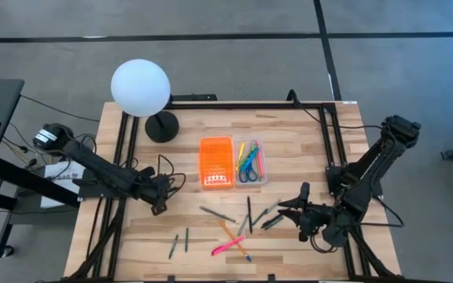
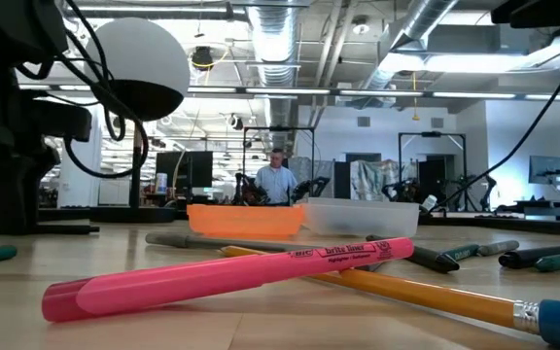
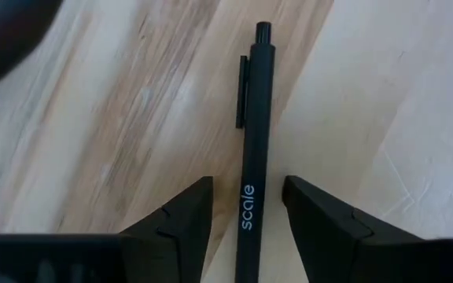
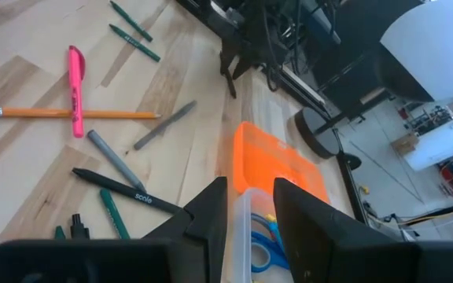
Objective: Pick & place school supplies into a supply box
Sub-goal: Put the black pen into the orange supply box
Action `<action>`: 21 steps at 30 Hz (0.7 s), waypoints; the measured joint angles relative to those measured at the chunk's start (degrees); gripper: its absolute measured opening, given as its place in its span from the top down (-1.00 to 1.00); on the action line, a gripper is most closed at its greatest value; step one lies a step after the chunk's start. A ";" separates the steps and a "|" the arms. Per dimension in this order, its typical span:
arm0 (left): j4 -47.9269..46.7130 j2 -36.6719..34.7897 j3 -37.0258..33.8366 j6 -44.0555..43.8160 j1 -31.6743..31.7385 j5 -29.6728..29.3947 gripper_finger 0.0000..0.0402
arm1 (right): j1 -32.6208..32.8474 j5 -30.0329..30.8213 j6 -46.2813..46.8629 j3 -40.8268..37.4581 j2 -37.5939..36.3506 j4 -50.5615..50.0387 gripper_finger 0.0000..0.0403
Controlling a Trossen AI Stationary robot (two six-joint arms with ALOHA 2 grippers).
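Observation:
The supply box lies open at the table's middle, with its orange lid beside its clear tray. The tray holds blue scissors and a few pens. Loose supplies lie nearer: a pink highlighter, a yellow pencil, green pens and grey and black pens. My left gripper points down at the table's left part and is open. Its fingers stand on either side of a black pen, with a gap on each side. My right gripper hovers open at the right with nothing between its fingers.
A white globe lamp on a dark round base stands at the far left. Black frame rails run along the table's sides. Bare wood lies between the left gripper and the scattered pens.

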 joint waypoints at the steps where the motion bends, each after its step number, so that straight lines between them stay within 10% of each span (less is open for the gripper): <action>1: 0.69 -0.06 -0.35 0.55 0.19 0.09 0.22 | 0.00 0.00 0.00 0.00 0.00 0.00 0.50; 21: 1.53 0.25 -0.57 3.69 2.21 3.23 0.87 | -1.63 -0.39 0.30 0.00 0.02 0.00 0.50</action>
